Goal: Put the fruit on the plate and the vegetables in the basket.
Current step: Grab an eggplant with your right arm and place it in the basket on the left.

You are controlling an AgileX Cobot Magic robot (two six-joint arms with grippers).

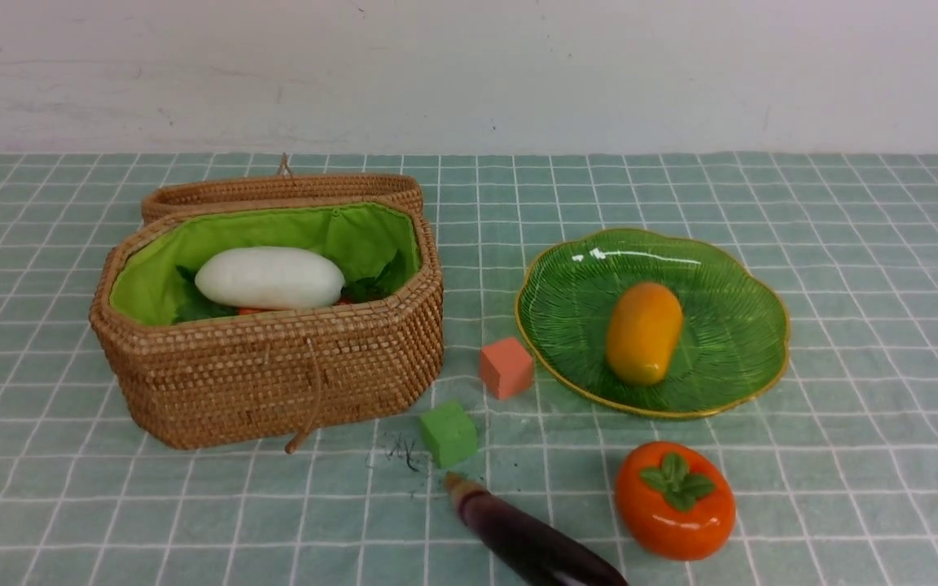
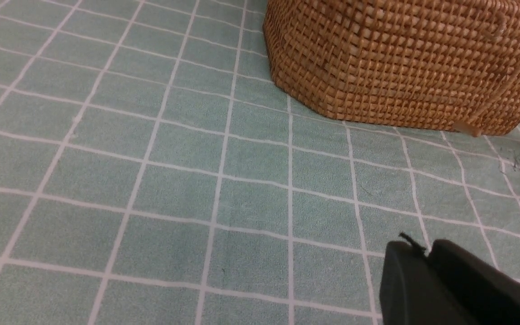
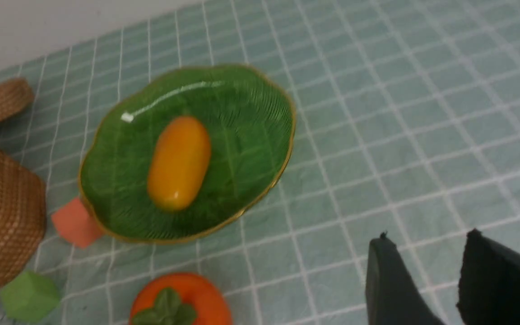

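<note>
The wicker basket stands open at the left with a white radish lying on green leaves in it. An orange-red sliver shows under the radish. The green plate holds the mango. The persimmon and the purple eggplant lie on the cloth near the front edge. Neither gripper appears in the front view. My left gripper is shut and empty over bare cloth, short of the basket. My right gripper is open and empty, off to the side of the plate, mango and persimmon.
A salmon-pink cube sits against the plate's left rim. A green cube lies in front of the basket, just behind the eggplant's tip. The basket's lid lies back behind it. A white wall bounds the table's far side.
</note>
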